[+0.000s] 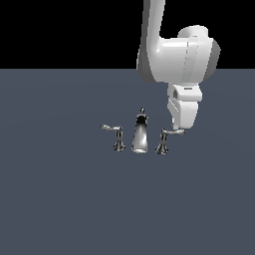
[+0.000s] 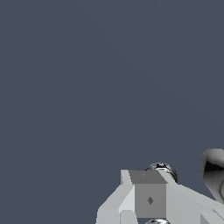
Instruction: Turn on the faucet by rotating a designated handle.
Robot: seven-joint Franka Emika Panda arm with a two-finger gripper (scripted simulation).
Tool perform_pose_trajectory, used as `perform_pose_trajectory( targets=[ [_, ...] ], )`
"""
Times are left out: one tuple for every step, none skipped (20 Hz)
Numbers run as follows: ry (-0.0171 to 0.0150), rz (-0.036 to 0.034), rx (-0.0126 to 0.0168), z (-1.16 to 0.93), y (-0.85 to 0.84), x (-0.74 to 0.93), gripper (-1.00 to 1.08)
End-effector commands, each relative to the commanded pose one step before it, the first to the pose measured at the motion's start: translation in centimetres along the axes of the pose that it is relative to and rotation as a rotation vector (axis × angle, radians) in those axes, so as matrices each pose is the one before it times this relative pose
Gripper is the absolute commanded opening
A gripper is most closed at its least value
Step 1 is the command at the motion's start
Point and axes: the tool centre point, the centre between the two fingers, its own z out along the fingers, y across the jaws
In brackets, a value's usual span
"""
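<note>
The chrome faucet [image 1: 141, 133] stands mid-floor, its tall tapered spout between two lever handles. The designated handle [image 1: 162, 145], on a flared leaning base, is at the exterior view's right of the spout, and its lever [image 1: 173, 132] reaches right. My gripper [image 1: 178, 129] comes down from above and its tip rests against the end of that lever. No gap shows between the fingers. In the wrist view the gripper [image 2: 148, 192] appears as one joined grey block, with a chrome piece [image 2: 162, 168] just past it and a second chrome piece [image 2: 214, 173] at the edge. I cannot tell which faucet parts these are.
The smaller handle [image 1: 117, 137], with its lever pointing to the exterior view's left, stands on the other side of the spout. My white arm [image 1: 174, 60] rises above the faucet's right side. A flat grey floor [image 1: 60, 199] lies all around.
</note>
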Motion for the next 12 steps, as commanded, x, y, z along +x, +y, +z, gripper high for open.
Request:
perform_pose_trajectory(
  targets=[
    [-0.00003,0.00016,0.00011,-0.004,0.0,0.006,-1.0],
    [0.0,0.0,0.0,0.001,0.317,0.129,-1.0],
    [0.0,0.0,0.0,0.001,0.319,0.13,-1.0],
    [0.0,0.0,0.0,0.001,0.321,0.131,-1.0],
    [0.0,0.0,0.0,0.001,0.323,0.132,-1.0],
    [0.0,0.0,0.0,0.001,0.325,0.133,-1.0],
    [0.0,0.0,0.0,0.001,0.327,0.134,-1.0],
    [0.0,0.0,0.0,0.001,0.329,0.135,-1.0],
    [0.0,0.0,0.0,0.001,0.331,0.136,-1.0],
    [0.0,0.0,0.0,0.001,0.333,0.137,-1.0],
    [0.0,0.0,0.0,0.001,0.335,0.139,-1.0],
    [0.0,0.0,0.0,0.001,0.337,0.14,-1.0]
  ],
)
